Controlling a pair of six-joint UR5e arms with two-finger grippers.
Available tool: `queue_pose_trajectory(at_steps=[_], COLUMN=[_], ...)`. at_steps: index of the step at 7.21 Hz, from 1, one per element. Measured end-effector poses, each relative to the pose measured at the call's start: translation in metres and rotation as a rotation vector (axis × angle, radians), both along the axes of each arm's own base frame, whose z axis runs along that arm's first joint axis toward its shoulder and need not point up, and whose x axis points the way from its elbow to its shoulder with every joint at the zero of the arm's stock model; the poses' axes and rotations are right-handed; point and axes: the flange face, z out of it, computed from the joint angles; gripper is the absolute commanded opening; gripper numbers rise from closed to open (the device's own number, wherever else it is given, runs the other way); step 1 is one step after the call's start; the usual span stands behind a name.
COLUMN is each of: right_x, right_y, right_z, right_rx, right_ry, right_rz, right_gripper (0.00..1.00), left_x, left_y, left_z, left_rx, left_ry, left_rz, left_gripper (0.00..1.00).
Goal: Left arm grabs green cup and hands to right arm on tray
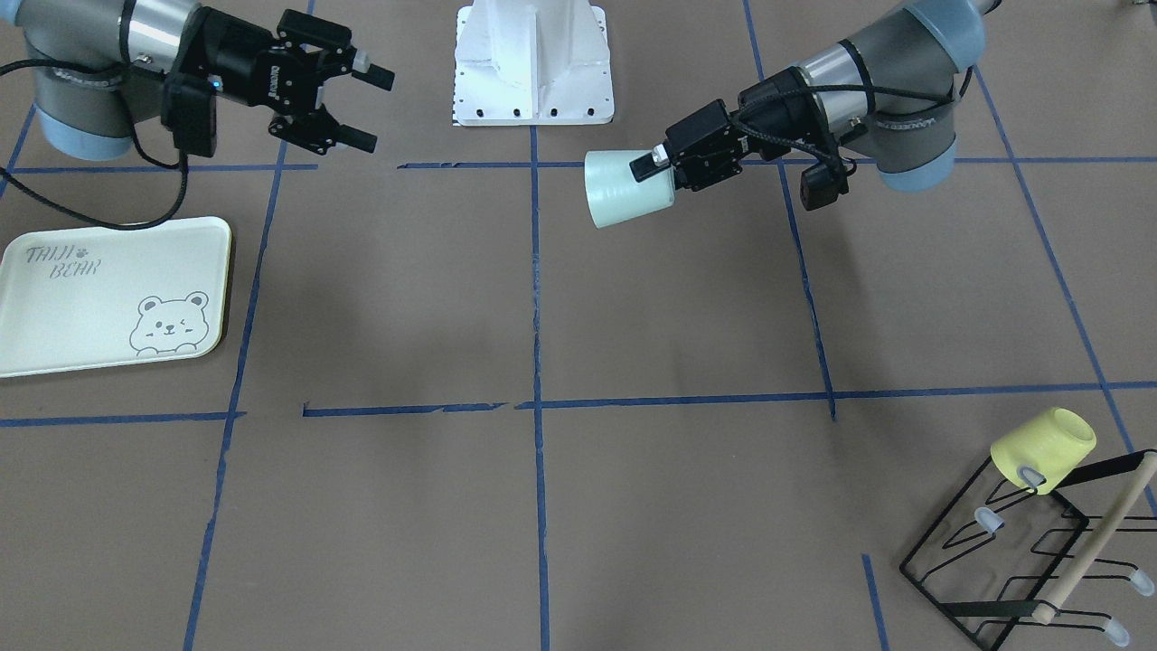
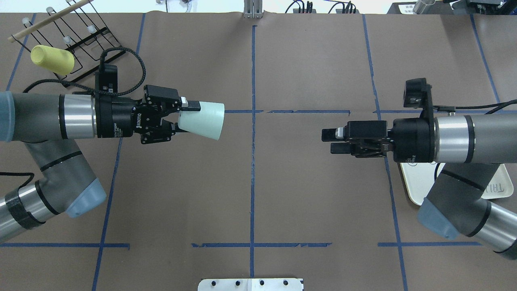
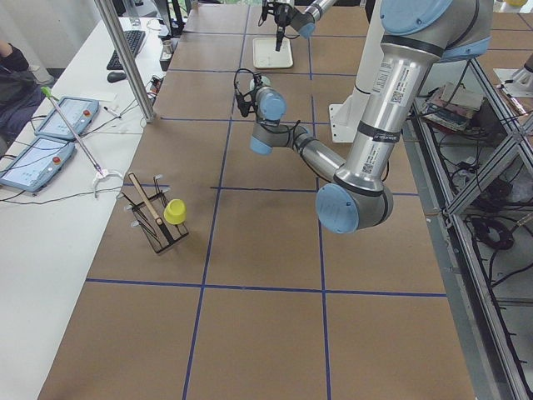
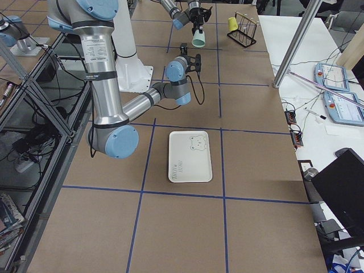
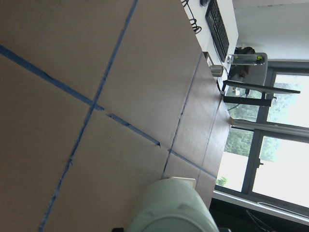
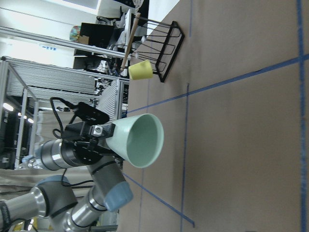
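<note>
Judged mid hand-over: the left arm's fingers [image 2: 193,106] clamp the green cup [image 2: 204,121] aloft, mouth toward 3 o'clock. The right arm's fingers [image 2: 332,134], spread and empty, should next close the gap.

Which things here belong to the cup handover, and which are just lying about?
Job: green cup, held in the left gripper; right gripper, open; tray.
Lying about: yellow cup; the rack it hangs on.

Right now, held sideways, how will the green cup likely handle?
Probably light: the left gripper holds the green cup sideways by its narrow end alone. Its smooth taper might slip from the pinch. Laid down, it would likely roll.
</note>
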Motion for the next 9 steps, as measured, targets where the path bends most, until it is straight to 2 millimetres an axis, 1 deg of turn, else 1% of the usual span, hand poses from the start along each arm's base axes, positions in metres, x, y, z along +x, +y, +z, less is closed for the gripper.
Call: queue_pose_trajectory(at_steps=[1,2,3,4,6,7,9], right_x=[-0.025,-0.041,-0.05,-0.054,-0.056,-0.057,-0.068], right_y=[0.021,0.038,0.047,0.051,0.05,0.048,0.041], right_z=[-0.017,-0.031,-0.042,-0.05,-0.056,-0.057,-0.066], right_rx=[-0.006,-0.012,-0.013,-0.011,-0.021,-0.033,-0.054], right_ry=[-0.093,-0.164,-0.204,-0.225,-0.243,-0.249,-0.266], right_rz=[0.005,0.001,-0.007,-0.012,0.007,0.026,0.052], right_gripper=[1.0,1.0,1.0,1.0,1.0,1.0,0.99], left_x=[0.009,0.013,0.015,0.017,0.024,0.027,0.03], left_y=[0.014,0.026,0.037,0.046,0.059,0.064,0.066], left_z=[-0.008,-0.016,-0.02,-0.022,-0.023,-0.023,-0.025], left_rx=[0.022,0.053,0.082,0.101,0.117,0.119,0.12], left_ry=[0.049,0.103,0.149,0.179,0.207,0.211,0.217], left_rz=[0.02,0.041,0.059,0.075,0.104,0.113,0.119], left_gripper=[0.39,0.39,0.39,0.39,0.39,0.39,0.39])
